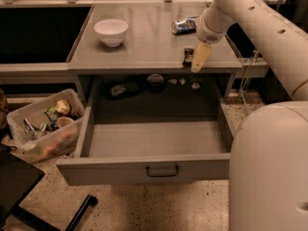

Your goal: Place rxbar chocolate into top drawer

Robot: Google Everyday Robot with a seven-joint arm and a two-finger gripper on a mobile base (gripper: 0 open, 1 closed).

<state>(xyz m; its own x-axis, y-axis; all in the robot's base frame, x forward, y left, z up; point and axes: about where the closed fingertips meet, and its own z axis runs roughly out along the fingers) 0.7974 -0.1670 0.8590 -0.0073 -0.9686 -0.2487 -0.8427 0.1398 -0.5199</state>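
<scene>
The gripper (198, 65) hangs tip-down over the near right edge of the worktop (144, 49); we cannot tell whether it is spread or pressed together. The rxbar chocolate (188, 56) lies on the worktop just left of it, close enough that we cannot tell if they touch. It is small, flat and dark, with a crinkled wrapper. Below, the top drawer (120, 171) of grey board stands pulled out, a dark loop handle (162, 171) on its front. Farther back lie a crushed can (184, 26) and a white bowl (111, 32).
</scene>
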